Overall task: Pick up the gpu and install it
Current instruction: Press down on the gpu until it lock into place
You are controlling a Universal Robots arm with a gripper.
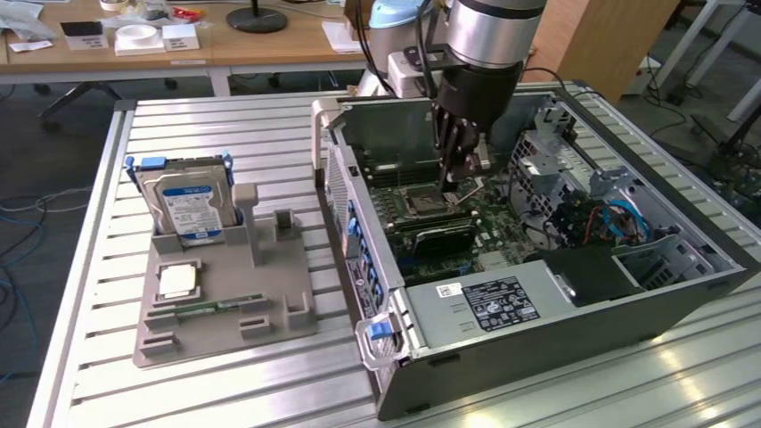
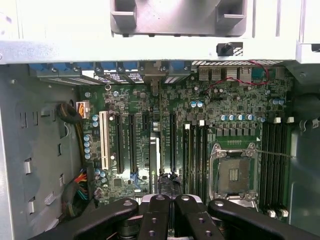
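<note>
Gpu seated in case

Gpu is seen lying in the motherboard slot inside the computer case. Gripper is held above it, fingers pressed together, nothing pinched. Installation is judged nearly complete.

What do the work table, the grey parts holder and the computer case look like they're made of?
Table: ribbed, silvery extruded metal, probably aluminium, with a dull sheen. Parts holder: matte grey, blocky moulded shapes, likely plastic, perhaps printed. Computer case: thin sheet metal, dark outside, bare grey inside, with punched slots and folded edges.

Silver arm, black gripper
</note>
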